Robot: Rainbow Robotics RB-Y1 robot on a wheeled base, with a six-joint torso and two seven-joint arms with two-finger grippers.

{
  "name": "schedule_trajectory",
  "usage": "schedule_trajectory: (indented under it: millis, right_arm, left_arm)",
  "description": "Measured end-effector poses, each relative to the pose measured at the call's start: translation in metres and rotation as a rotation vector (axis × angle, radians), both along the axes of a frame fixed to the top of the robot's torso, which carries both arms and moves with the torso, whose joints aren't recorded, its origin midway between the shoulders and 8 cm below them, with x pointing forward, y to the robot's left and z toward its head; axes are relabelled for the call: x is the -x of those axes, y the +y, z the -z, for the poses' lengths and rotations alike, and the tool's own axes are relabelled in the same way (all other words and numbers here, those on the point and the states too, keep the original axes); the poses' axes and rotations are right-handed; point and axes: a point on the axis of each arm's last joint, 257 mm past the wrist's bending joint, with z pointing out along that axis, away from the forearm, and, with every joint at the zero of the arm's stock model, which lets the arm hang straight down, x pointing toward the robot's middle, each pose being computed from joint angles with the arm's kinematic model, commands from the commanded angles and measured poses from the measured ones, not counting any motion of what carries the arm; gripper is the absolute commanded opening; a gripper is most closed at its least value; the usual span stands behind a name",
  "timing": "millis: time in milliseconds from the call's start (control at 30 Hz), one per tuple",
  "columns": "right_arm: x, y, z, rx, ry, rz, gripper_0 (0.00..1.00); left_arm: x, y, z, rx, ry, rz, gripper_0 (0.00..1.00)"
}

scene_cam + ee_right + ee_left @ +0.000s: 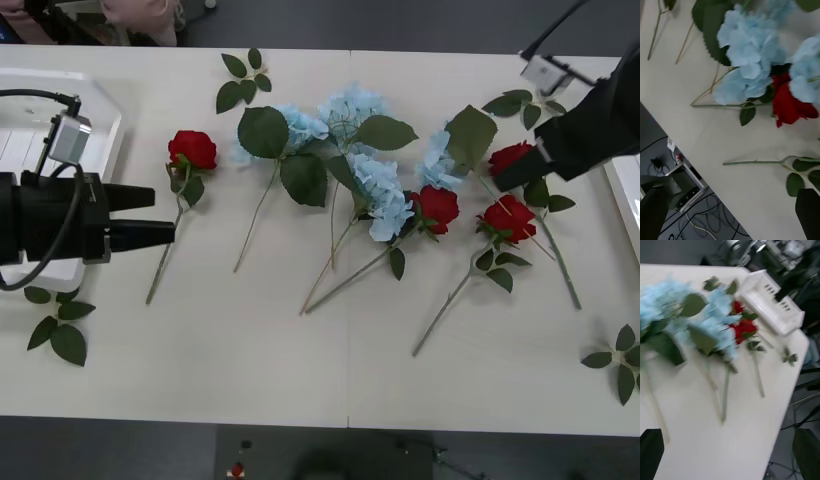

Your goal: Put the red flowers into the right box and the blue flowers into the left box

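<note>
White tabletop fills the front view, with a dark floor strip along its near and far edges. On the far left sits the left box, a white tray with a raised rim and a ribbed base. At the far right edge, a thin pale strip of the right box shows; in the left wrist view it appears as a white slotted tray near the table corner.

Across the middle of the table lie the blue flowers, a loose group of pale clusters with big dark leaves, their stems fanning toward the near edge. None of them is in a box.

The red flowers are spread on the table as well: one rose alone near the left arm, one touching the blue cluster, and two more on the right.

The left gripper hovers at the left side, just beside the lone rose's stem, its two black fingers spread apart and holding nothing. The right gripper reaches in over the farthest right rose; its black fingers sit at the two corners of its wrist view, parted and empty.

Small loose leaf sprigs lie near the table's corners.
</note>
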Motion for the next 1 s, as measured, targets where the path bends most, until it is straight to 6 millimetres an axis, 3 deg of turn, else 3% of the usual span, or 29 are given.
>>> schedule_trajectory:
  millis: [133, 267, 433, 567, 733, 1000]
  right_arm:
    - [-0.034, -0.072, -0.005, 0.176, 0.01, 0.272, 1.0]
    - [-0.077, -0.114, 0.014, 0.268, -0.061, 0.456, 1.0]
    - [-0.105, -0.158, 0.067, 0.379, -0.105, 0.559, 1.0]
    - [-0.116, -0.187, 0.097, 0.432, -0.135, 0.609, 1.0]
    - [-0.12, -0.201, 0.117, 0.507, -0.169, 0.597, 1.0]
    - [-0.124, -0.181, 0.147, 0.521, -0.173, 0.559, 1.0]
  left_arm:
    - [-0.04, 0.06, 0.046, -0.087, 0.144, -0.194, 1.0]
    - [-0.071, 0.089, 0.082, -0.225, 0.149, -0.244, 1.0]
    - [-0.117, 0.087, 0.094, -0.282, 0.126, -0.274, 1.0]
    - [-0.143, 0.066, 0.098, -0.267, 0.108, -0.283, 1.0]
    - [-0.16, 0.055, 0.112, -0.301, 0.09, -0.295, 1.0]
    - [-0.171, 0.062, 0.135, -0.343, 0.113, -0.33, 1.0]
